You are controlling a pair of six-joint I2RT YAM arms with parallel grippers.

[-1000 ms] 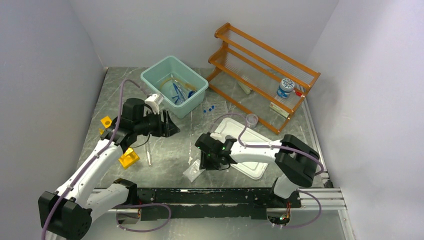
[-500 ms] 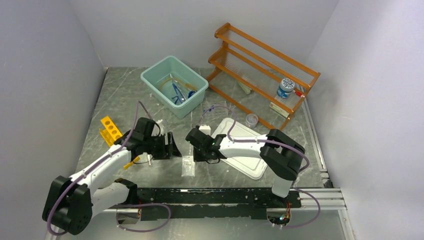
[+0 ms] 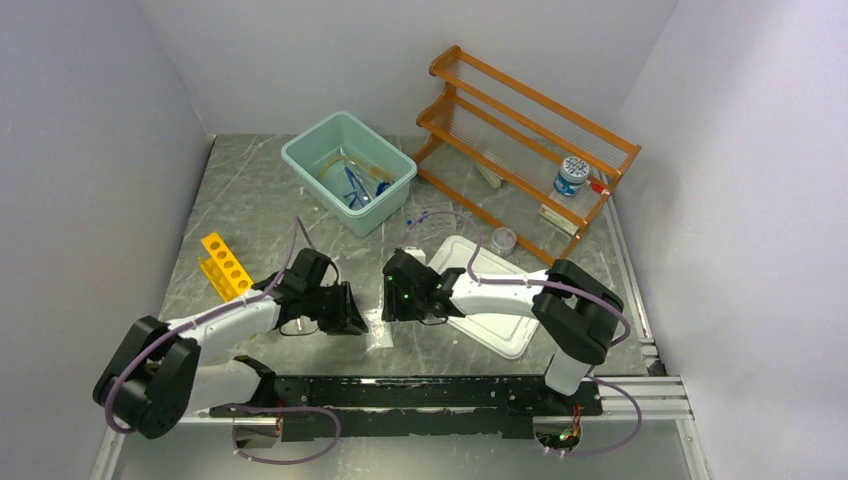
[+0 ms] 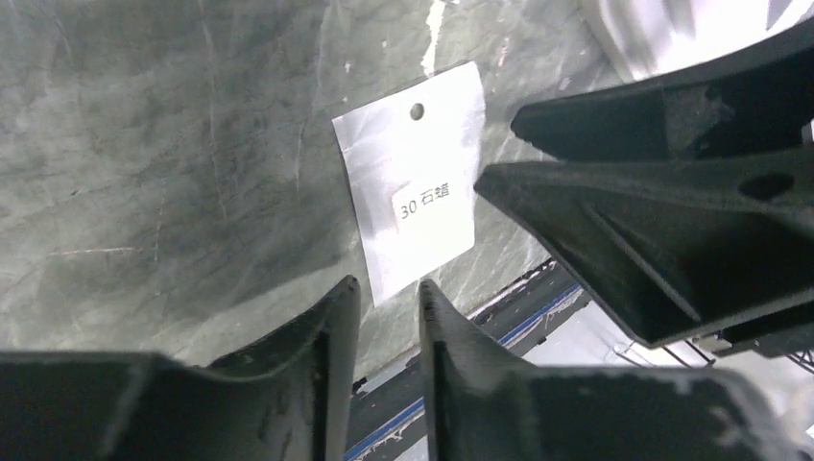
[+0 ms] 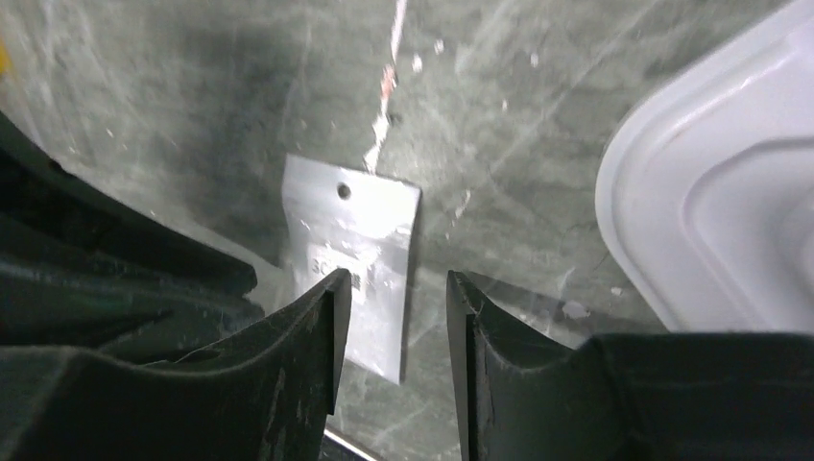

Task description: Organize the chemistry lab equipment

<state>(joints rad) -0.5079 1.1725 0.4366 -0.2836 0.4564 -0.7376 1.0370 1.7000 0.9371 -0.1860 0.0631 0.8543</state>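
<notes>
Left fingers (image 4: 317,370) and right fingers (image 5: 298,336), barely parted and empty, flank a flat packet (image 4: 413,206) (sliding under one edge should lift it).

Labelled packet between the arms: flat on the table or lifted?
Flat. The packet lies label up on the table, with nothing gripping it.

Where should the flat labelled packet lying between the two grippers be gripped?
Probably pinch a short edge of the packet, ideally the punched-hole end, coming steeply from above: it lies flat on the table, so only its thin rim offers purchase.
</notes>
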